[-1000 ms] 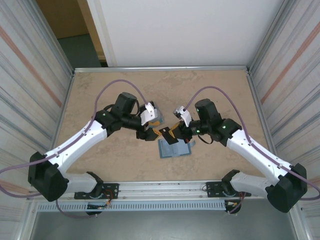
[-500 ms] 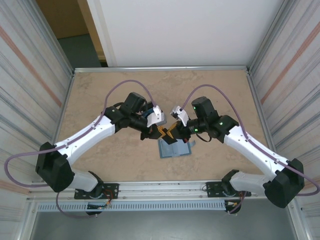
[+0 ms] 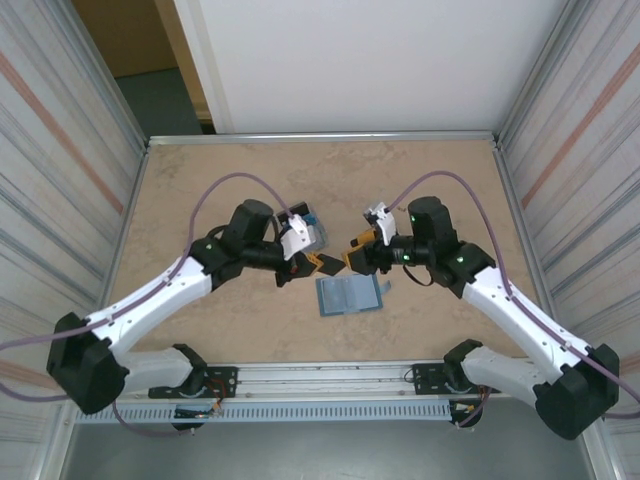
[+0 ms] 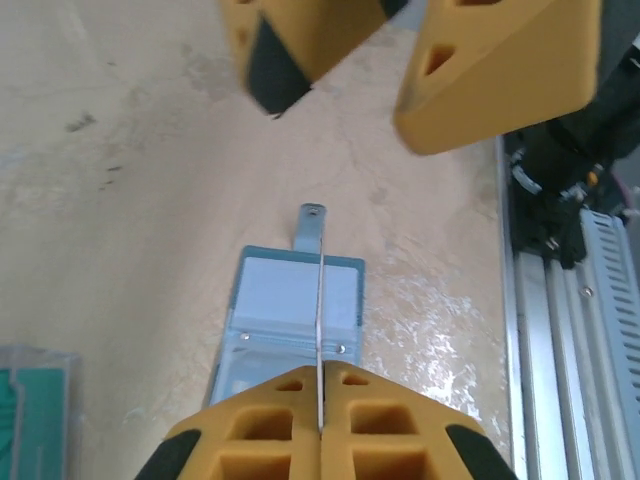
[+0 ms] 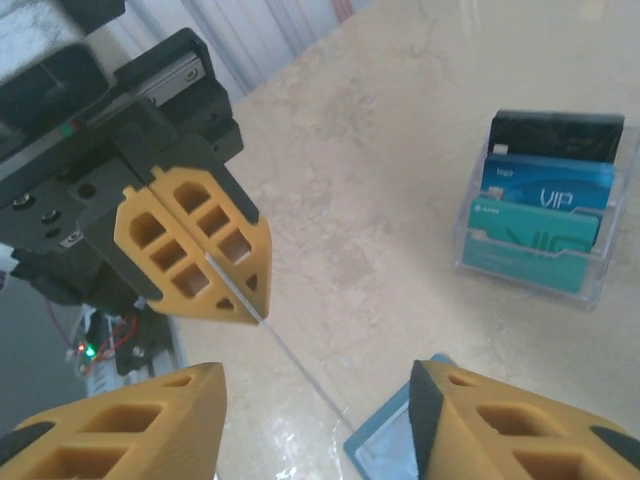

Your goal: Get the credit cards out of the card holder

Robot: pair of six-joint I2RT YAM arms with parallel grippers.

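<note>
- Beneath both claws, teal-blue bifold card holder (image 3: 350,295) lies open; left claw (image 3: 322,263) pressed together, right claw (image 3: 353,258) spread.
- Left wrist: thin edge-on plastic credit card (image 4: 319,290) pinched; hold it firmly, level.
- Right wrist: clear plastic card stand (image 5: 540,220) beyond the claw; likely drop spot.

Card (image 4: 319,300) in left gripper (image 4: 320,400) seen edge-on as thin line; face and colour not told. One end of card holder (image 4: 290,300) hidden behind left fingers (image 4: 250,440), themselves cut by bottom edge. Right gripper (image 4: 350,110) blurred, cut by top edge. Clear stand (image 4: 40,357) cut at picture's left edge. Right wrist view: card holder cut by bottom edge, one corner left in frame; black card (image 5: 555,135) partly covered by blue card (image 5: 545,185).
</note>
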